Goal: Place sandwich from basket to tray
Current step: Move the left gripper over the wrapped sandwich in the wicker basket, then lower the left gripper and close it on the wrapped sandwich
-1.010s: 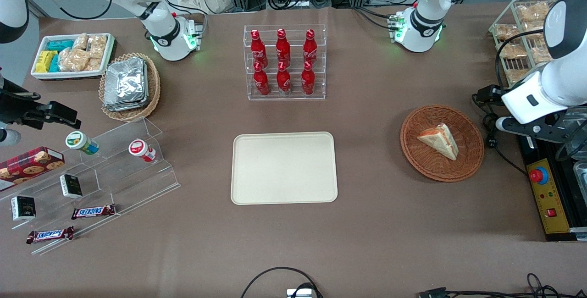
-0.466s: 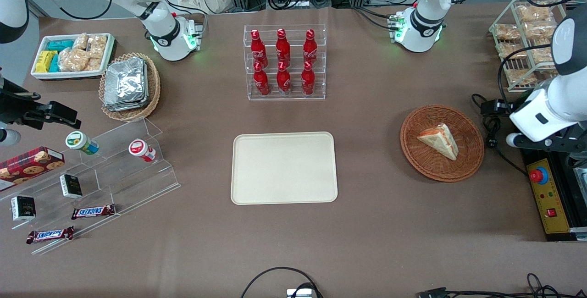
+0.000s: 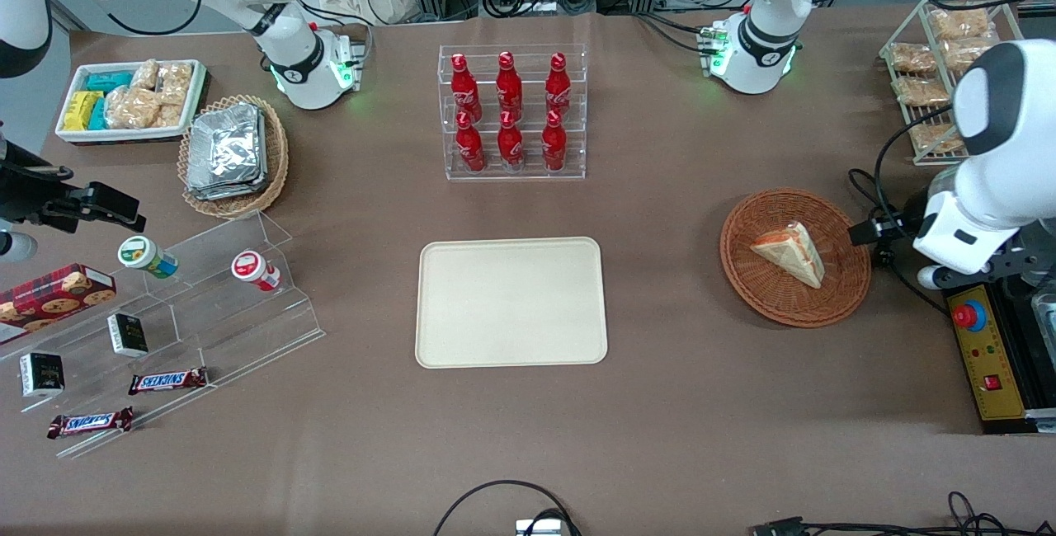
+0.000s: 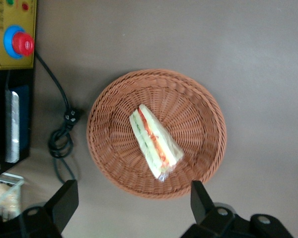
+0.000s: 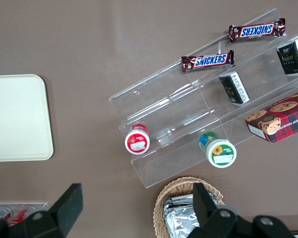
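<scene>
The sandwich, a pale wedge with orange-red and green layers, lies in the round reddish-brown wicker basket. The cream tray sits at the table's middle with nothing on it. My left gripper is open and empty. It hangs well above the table beside the basket, toward the working arm's end. In the left wrist view the sandwich lies in the basket, and the two fingertips stand wide apart just outside the basket's rim. The tray's corner shows in the right wrist view.
A yellow emergency-stop box and a black cable lie beside the basket at the working arm's end. A wire rack of bagged snacks stands there too. A bottle rack stands farther from the camera than the tray.
The left arm's wrist has moved down toward the table and slightly toward the basket. The sandwich, basket and tray have not moved.
</scene>
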